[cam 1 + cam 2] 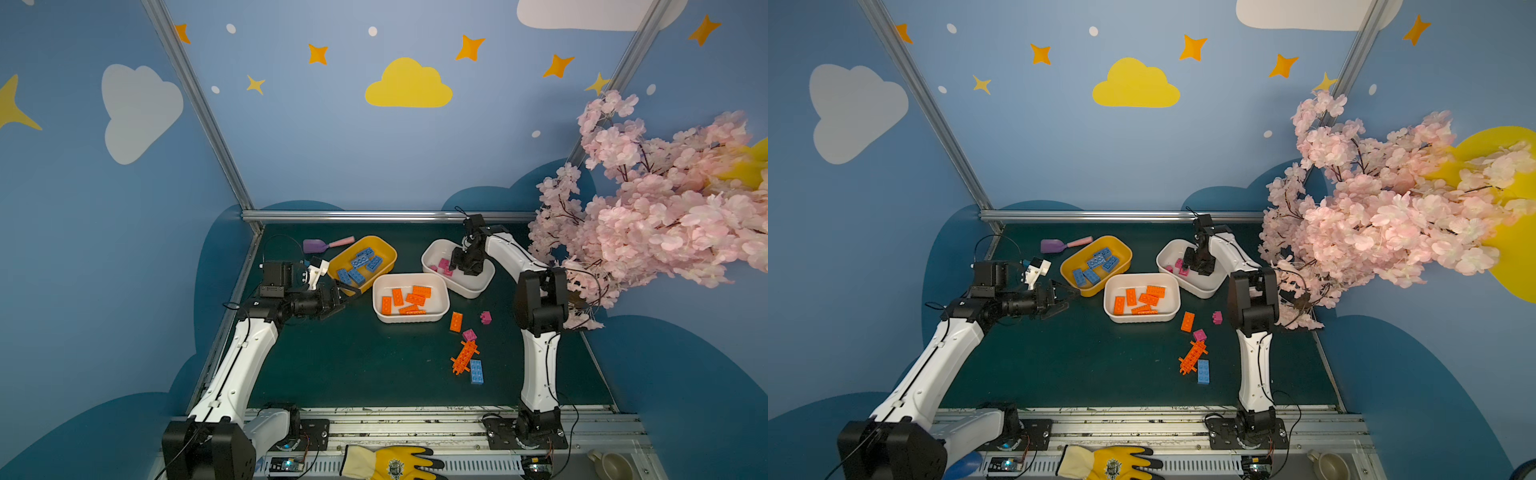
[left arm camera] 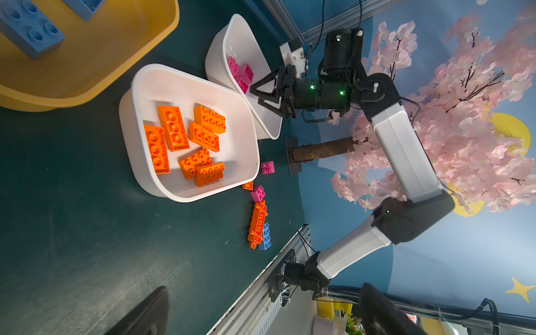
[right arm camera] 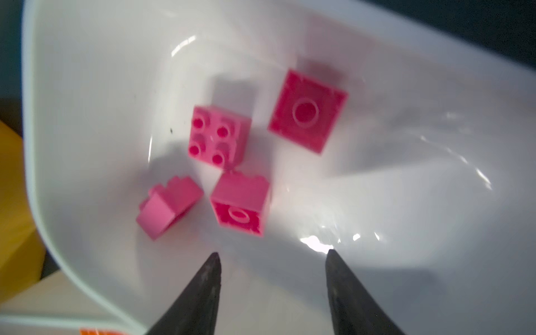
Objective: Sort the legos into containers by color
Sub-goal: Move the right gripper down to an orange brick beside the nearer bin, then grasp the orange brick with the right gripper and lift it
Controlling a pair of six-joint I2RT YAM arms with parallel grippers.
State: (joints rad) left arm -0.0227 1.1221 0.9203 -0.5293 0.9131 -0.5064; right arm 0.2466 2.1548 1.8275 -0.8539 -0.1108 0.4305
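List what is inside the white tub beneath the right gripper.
Four pink bricks lie in the white tub, nothing between the right gripper's open jaws. In both top views the gripper covers part of the tub floor.

Walls [image 1: 311, 145]: blue, w/ stars & clouds; yellow cloud [image 1: 408, 85] left of blossom tree [image 1: 665, 216].
Tabletop [image 1: 353, 365]: dark green, left of tree.
Rails [image 1: 386, 216]: alu.

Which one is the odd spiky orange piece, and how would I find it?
Find the white tub holding orange bricks, mid-table. In front of it, towards the right arm, loose pieces lie on the green mat. The spiky piece is long and orange with prongs down its sides, beside a blue brick.
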